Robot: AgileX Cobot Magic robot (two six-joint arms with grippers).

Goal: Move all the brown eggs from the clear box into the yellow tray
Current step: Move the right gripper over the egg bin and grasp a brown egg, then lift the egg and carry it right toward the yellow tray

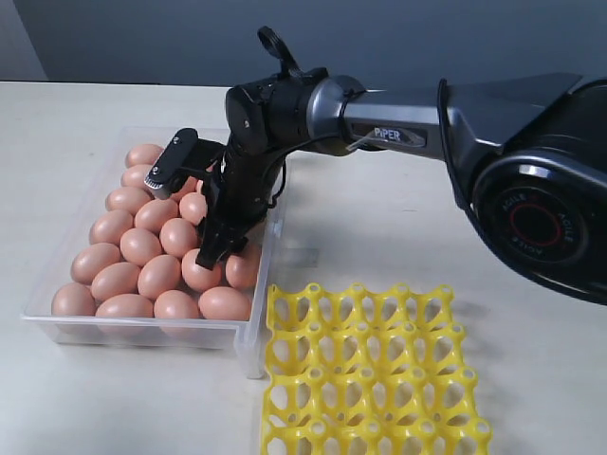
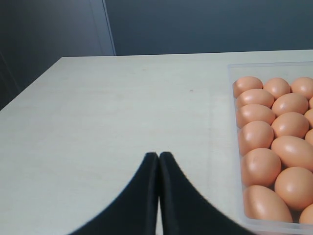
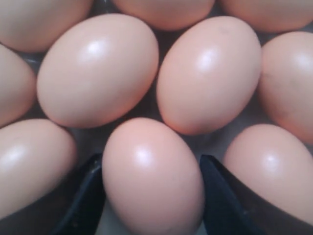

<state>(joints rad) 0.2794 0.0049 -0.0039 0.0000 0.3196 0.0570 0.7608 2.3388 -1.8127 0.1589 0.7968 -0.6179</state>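
Clear, hard-walled box (image 1: 142,332) packed with smooth, shiny brown eggs (image 1: 142,246); the yellow openwork tray (image 1: 358,289) sits empty beside it. Right gripper (image 1: 216,248) jaws stand apart around one egg (image 3: 152,176); left gripper (image 2: 159,161) jaws are together. We judge that a hard squeeze could crack the shell, or the egg's rounded sides could slip free.

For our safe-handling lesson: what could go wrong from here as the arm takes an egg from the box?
The right gripper straddles one egg wedged among neighbours; squeezing hard could crack it, and lifting could jostle the others. The smooth egg could slip on the way over the box wall to the tray.
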